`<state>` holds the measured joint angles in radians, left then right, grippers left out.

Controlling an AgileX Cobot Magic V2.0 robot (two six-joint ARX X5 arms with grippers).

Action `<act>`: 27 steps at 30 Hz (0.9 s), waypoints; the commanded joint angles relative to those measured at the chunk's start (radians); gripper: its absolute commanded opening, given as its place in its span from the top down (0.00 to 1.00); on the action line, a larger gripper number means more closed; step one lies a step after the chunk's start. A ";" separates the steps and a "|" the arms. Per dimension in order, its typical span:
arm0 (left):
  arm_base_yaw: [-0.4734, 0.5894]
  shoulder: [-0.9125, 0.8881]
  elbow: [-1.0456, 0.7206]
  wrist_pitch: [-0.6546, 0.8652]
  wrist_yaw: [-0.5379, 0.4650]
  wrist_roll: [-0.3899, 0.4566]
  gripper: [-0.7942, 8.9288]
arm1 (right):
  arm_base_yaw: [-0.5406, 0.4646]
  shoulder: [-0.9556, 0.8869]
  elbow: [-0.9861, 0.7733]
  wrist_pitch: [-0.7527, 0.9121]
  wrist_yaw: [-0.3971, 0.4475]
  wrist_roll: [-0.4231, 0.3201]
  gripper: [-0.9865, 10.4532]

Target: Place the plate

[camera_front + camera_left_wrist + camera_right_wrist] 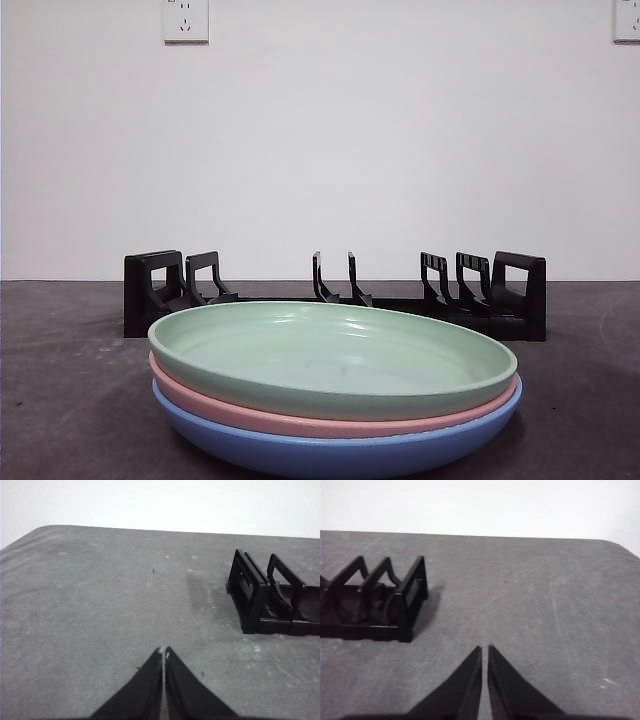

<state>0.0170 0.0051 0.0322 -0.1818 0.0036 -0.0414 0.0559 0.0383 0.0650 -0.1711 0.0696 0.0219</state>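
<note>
Front view: stacked pale green plastic plate (335, 360) low centre, before slotted black plastic rack (340, 292). Left gripper (163, 653) and right gripper (485, 649) closed, empty. Probably best gripped at rim, slotted upright.

Left gripper (163, 652): two matte black jaws, broad at base, tapering to slim pointed tips; pale scuff specks on tips; smooth faces, no screws, cables or markings visible. Right gripper (484, 649): same matte black wedge-shaped pair, sharp tips, plain smooth surfaces; narrow sliver of grey showing between them.
</note>
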 commanded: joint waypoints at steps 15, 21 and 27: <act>0.000 -0.001 -0.019 -0.005 -0.001 -0.001 0.91 | -0.001 -0.035 -0.054 -0.005 -0.044 -0.005 0.90; 0.000 -0.001 -0.019 -0.005 -0.001 -0.001 0.91 | -0.001 -0.035 -0.054 -0.002 -0.044 -0.004 0.90; 0.000 -0.001 -0.019 -0.005 -0.001 -0.001 0.91 | -0.001 -0.035 -0.054 0.014 -0.043 -0.004 0.90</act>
<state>0.0170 0.0051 0.0322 -0.1818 0.0032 -0.0414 0.0559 0.0032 0.0177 -0.1669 0.0265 0.0223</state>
